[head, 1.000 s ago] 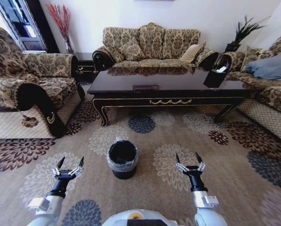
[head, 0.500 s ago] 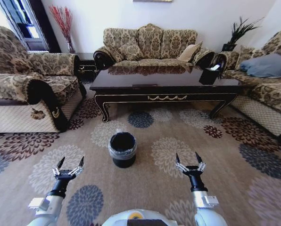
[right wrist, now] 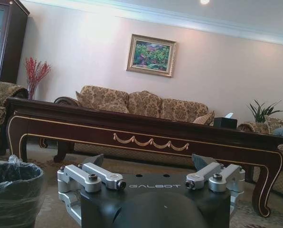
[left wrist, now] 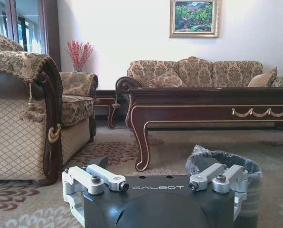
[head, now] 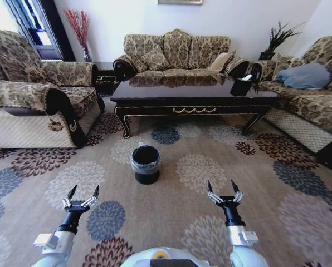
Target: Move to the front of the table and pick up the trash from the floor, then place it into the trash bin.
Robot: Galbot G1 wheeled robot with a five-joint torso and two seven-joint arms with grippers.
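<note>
Both arms ride low and forward, a carrying posture that suits a driving phase rather than a grasp. The left end effector hangs spread and empty over the floor; the right end effector matches it, fingers apart, nothing held. Between and beyond them stands the trash bin, liner folded over its rim, placed on the carpet before the coffee table. No trash is discernible on the carpet.

I count one coffee table, one black bin on the carpet, three sofas, and my two grippers.
</note>
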